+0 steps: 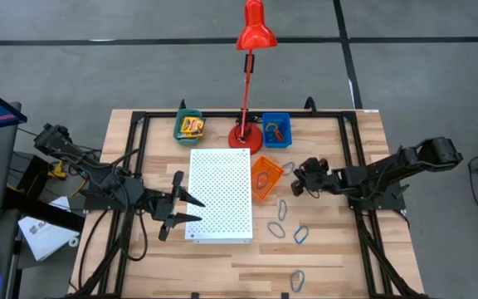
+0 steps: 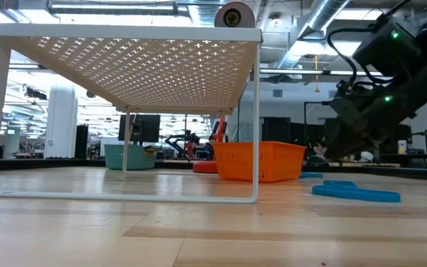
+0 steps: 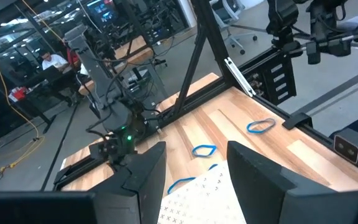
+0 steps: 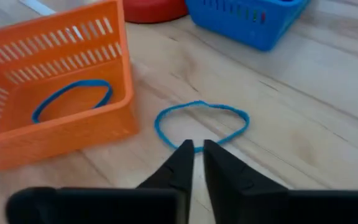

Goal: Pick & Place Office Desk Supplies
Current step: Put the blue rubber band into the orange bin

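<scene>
My right gripper [image 4: 194, 149] is low over the table beside the orange bin [image 1: 265, 177], nearly shut above a blue loop [image 4: 201, 121] that lies flat on the wood. The orange bin holds another blue loop [image 4: 73, 98]. Several more blue loops [image 1: 282, 209] lie on the table nearer the front edge. The green bin [image 1: 189, 126] holds a yellow printed box. The blue bin [image 1: 276, 130] holds a red and yellow tool-like object. My left gripper [image 1: 181, 203] is open, hovering at the left edge of the white perforated board [image 1: 221, 195]. My right gripper has the blue loop's near edge [image 4: 179, 144] below its two fingertips, which slant down toward the table. The fingers hover above the strand. The loop rests flat on the table, slack. The fingertips do not touch the loop.
The red desk lamp [image 1: 245, 137] stands between the green and blue bins at the far edge. The white board is a raised shelf on thin legs [image 2: 256, 119]. Bare wood lies in front of the board and around the loose loops.
</scene>
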You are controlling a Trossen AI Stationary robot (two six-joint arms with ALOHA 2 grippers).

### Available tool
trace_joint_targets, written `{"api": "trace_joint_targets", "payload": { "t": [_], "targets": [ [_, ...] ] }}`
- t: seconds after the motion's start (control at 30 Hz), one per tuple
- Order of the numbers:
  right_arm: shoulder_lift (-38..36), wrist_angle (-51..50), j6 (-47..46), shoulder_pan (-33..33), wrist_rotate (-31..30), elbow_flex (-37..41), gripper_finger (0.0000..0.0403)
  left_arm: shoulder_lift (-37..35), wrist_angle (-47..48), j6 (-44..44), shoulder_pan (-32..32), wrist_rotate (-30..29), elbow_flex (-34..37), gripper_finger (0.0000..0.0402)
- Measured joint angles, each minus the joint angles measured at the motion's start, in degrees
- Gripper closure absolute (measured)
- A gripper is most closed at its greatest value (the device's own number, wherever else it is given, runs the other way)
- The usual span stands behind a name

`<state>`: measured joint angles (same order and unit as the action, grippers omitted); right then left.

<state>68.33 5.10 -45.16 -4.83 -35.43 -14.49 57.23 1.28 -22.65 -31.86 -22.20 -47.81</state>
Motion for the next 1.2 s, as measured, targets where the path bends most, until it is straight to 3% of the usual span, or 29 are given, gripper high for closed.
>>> {"api": "trace_joint_targets", "payload": {
  "t": [0.33,0.5,0.67,0.97,1.1,1.2],
  "targets": [
    [2.9,1.6,2.1,7.6,2.6,-0.1,0.0242,0.0,-0.2,-0.7,0.0,0.0,0.0,0.0238],
    [6.3,6.1,3.8,11.7,5.3,-0.1,0.0222,0.0,-0.8,-0.7,0.0,0.0,0.0,0.0238],
    [12.3,11.4,5.5,14.3,9.5,-0.4,0.0234,0.0,-0.9,-0.7,0.0,0.0,0.0,0.0238],
    [22.8,16.7,5.6,15.1,6.4,-3.1,0.0258,0.0,-0.9,-0.7,0.0,0.0,0.0,0.0238],
    [25.3,16.9,6.7,15.1,6.1,-5.1,0.0296,0.0,-1.1,-0.6,0.0,0.0,0.0,0.0238],
    [25.9,16.7,7.0,15.1,5.8,-5.7,0.0347,0.0,-1.3,-0.6,0.0,0.0,0.0,0.0238]
  ]
}}
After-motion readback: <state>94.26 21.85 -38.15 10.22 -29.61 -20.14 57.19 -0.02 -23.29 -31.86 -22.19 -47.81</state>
